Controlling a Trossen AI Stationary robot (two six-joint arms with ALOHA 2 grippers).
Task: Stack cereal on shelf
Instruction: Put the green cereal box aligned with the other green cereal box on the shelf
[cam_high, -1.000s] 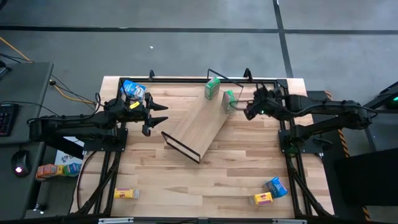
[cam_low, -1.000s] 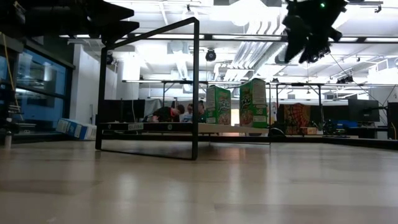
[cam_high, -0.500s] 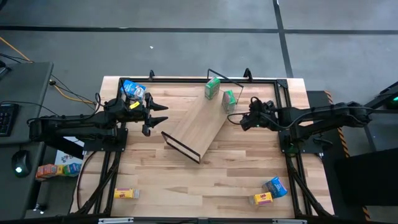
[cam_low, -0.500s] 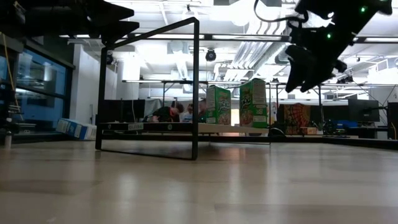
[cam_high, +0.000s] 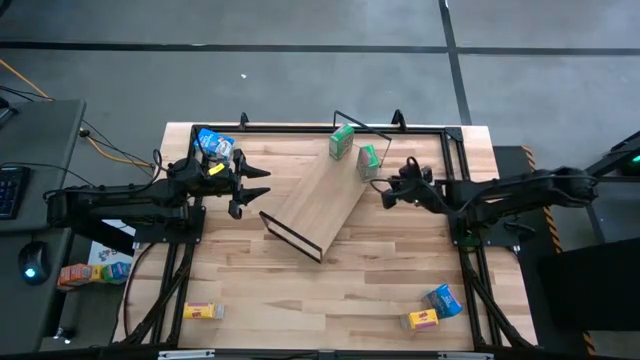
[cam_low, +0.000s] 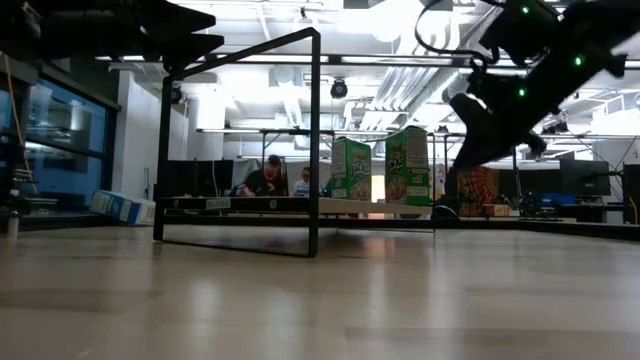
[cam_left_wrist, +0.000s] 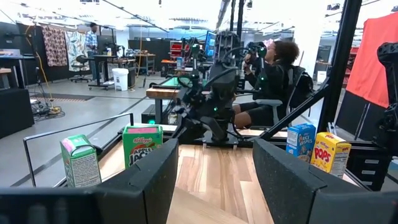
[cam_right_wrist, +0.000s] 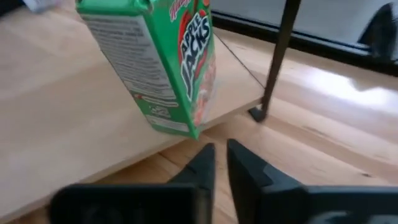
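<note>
Two green cereal boxes (cam_high: 342, 140) (cam_high: 368, 160) stand upright on the far end of the shelf (cam_high: 315, 200), a light-wood board with black wire ends that lies slantwise on the table. My right gripper (cam_high: 384, 193) hangs low just right of the nearer green box (cam_right_wrist: 158, 68). It is shut on nothing and points down at the table beside the shelf's edge. My left gripper (cam_high: 258, 183) is open at the table's left, with nothing between its fingers (cam_left_wrist: 214, 180). A blue box (cam_high: 213, 143) lies behind it.
A yellow box (cam_high: 203, 311) lies near the front left. A blue box (cam_high: 443, 298) and a yellow box (cam_high: 423, 319) lie at the front right. The shelf's wire frame (cam_right_wrist: 280, 56) stands close beside my right gripper. People sit in the room beyond the table.
My right gripper has sunk from high above the shelf's far end to the height of the green boxes, beside the nearer one, tipping its fingers downward. In the low view its fingers have come together. The boxes and the shelf have kept their places.
</note>
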